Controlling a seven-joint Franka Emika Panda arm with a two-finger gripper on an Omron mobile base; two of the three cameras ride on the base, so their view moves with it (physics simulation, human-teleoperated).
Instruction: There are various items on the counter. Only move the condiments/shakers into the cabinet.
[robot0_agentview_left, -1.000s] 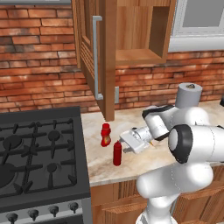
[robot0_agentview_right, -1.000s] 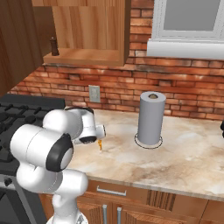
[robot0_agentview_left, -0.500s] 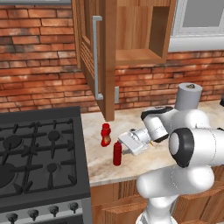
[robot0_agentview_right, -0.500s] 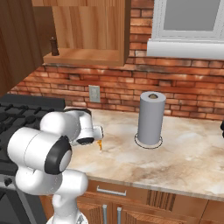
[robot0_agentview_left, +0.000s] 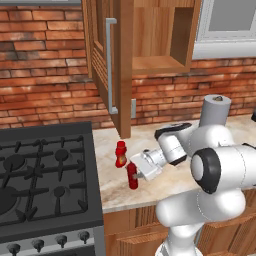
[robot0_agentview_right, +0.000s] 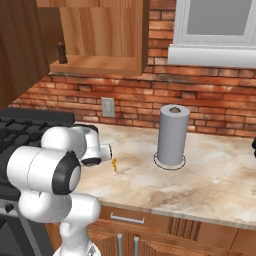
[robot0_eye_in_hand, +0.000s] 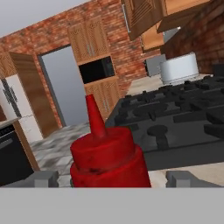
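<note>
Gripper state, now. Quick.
Gripper: open, one finger on each side of the slim red bottle, not yet clamped on it.

I see black gas stove (robot0_agentview_left: 45, 180) left of stone slab, knobs along front edge. Grey paper towel roll (robot0_agentview_right: 172, 135) upright on round base, near brick wall (robot0_agentview_right: 150, 107). Wall outlet (robot0_agentview_right: 107, 106) on brick. Window (robot0_agentview_right: 220, 25) with pale sill above. Wood drawer fronts (robot0_agentview_right: 150, 227) below, metal pulls.
</note>
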